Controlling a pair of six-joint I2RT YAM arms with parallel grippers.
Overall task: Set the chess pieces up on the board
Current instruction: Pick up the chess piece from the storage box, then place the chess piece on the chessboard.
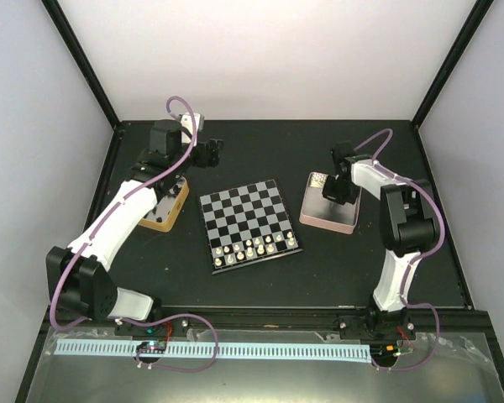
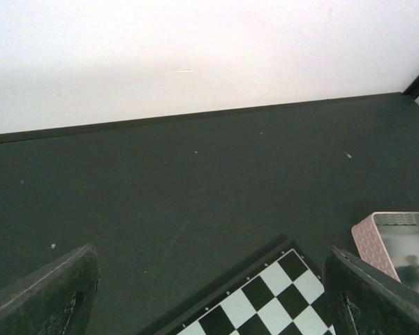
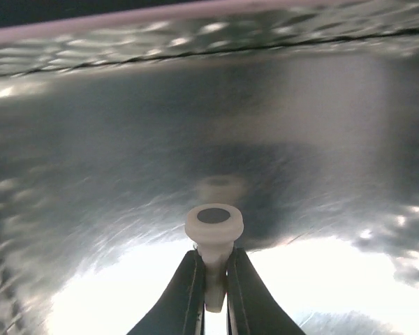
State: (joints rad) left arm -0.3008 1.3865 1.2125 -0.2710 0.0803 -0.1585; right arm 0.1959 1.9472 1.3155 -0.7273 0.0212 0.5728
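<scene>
The right pincer point(image 3: 211, 272) is pressed together on a cream-white chess piece point(image 3: 214, 223). It pinches the stem just below a round end with a dark centre, inside the tray point(image 1: 323, 223) to the right of the board point(image 1: 248, 210). The tray's shiny, embossed floor fills the wrist view. Glare washes out its lower part, and the rest of the piece is hidden between the fingers. The left pincer point(image 2: 216, 293) hangs spread wide, holding nothing, above the black table point(image 2: 195, 181) beyond the board's far left corner. White pieces point(image 1: 252, 247) stand along the board's near edge, too small from above to tell apart. A tin point(image 1: 164, 220) lies partly hidden under the left arm point(image 1: 126, 214).
</scene>
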